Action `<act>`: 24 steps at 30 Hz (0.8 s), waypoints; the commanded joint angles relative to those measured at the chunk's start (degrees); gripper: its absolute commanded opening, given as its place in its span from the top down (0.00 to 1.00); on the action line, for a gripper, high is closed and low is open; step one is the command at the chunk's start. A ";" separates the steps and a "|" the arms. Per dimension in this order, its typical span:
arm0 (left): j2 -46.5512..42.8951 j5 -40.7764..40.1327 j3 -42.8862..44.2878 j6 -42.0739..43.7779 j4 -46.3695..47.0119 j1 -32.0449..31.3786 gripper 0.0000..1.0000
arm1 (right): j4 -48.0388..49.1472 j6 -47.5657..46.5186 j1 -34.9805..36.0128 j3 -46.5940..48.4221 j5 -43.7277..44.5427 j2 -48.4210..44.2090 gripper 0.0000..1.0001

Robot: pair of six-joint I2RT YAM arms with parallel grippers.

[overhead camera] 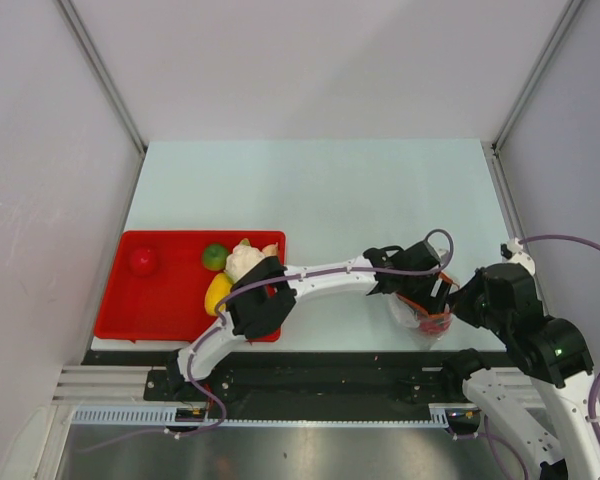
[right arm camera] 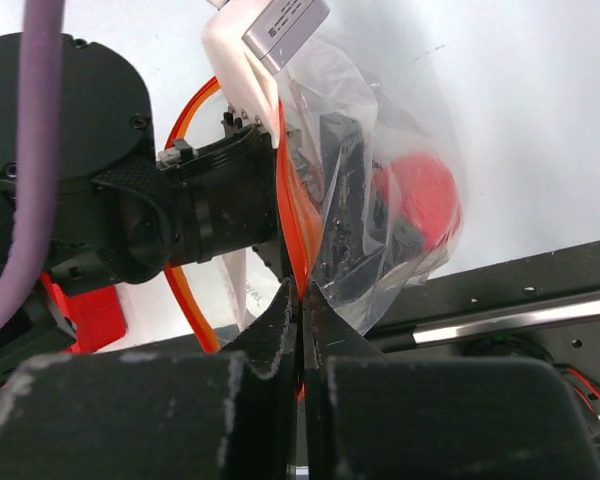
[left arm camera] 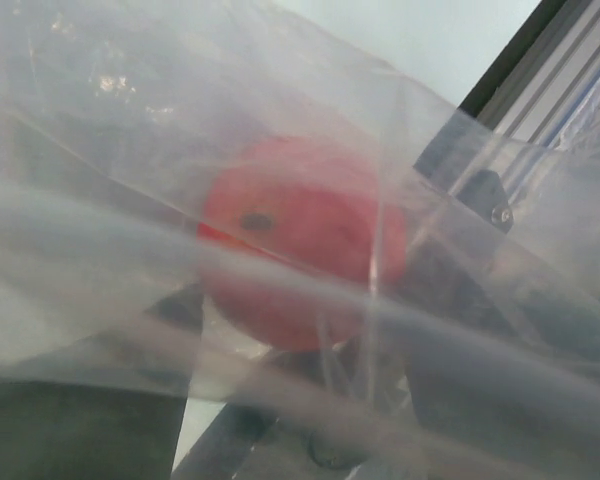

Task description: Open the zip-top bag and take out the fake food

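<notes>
Our right gripper (right arm camera: 302, 312) is clenched on the mouth of the zip-top bag (right arm camera: 405, 110). Inside the bag, the red ball (left arm camera: 300, 240) lies just ahead of our left gripper (right arm camera: 365, 215), probably within reach. The plastic blurs its jaws, but they are open.

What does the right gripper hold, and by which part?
The right gripper holds the zip-top bag, pinched at its mouth edge, along the red zip strip.
</notes>
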 commanded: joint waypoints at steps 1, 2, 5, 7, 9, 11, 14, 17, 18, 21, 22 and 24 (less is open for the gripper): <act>2.08 -1.53 0.58 -2.48 2.22 0.15 0.19 | -0.82 -0.71 0.13 0.71 -0.51 -0.80 1.00; 1.73 -1.44 0.06 -2.83 3.10 0.16 0.18 | -0.91 -0.97 0.13 0.97 -0.60 -0.71 1.00; -0.38 -3.02 -2.93 -4.07 7.23 0.07 0.17 | -1.26 -1.85 0.13 1.76 -0.60 -0.63 1.00; -1.60 -5.03 -4.43 -4.42 9.25 0.07 0.16 | -1.35 -2.64 0.21 2.03 -0.78 -0.36 1.00; -1.61 -5.75 -4.52 -5.55 9.96 0.16 0.16 | -1.35 -3.17 0.21 2.38 -1.04 -0.19 1.00; -1.18 -6.45 -4.34 -6.26 10.93 0.24 0.16 | -1.44 -3.78 0.13 2.64 -1.39 0.08 1.00; -0.39 -7.16 -3.55 -7.14 11.55 0.33 0.18 | -1.61 -4.75 0.21 3.08 -1.57 0.25 1.00; -0.47 -7.77 -4.08 -7.41 13.39 0.51 0.29 | -2.23 -5.54 0.21 3.96 -1.66 0.34 1.00; -0.47 -7.95 -3.82 -7.06 13.39 0.51 0.37 | -2.67 -5.80 0.13 4.40 -1.49 0.34 1.00; -1.35 -8.38 -3.90 -5.39 13.04 0.60 0.56 | -3.29 -6.16 0.13 4.93 -0.78 0.17 1.00; -1.78 -8.91 -3.90 -4.87 12.52 0.60 0.60 | -3.37 -6.24 0.21 4.93 -0.52 0.17 1.00; -3.71 -9.09 -4.69 -2.93 11.38 0.60 0.69 | -3.20 -6.33 0.21 4.93 -0.08 0.17 1.00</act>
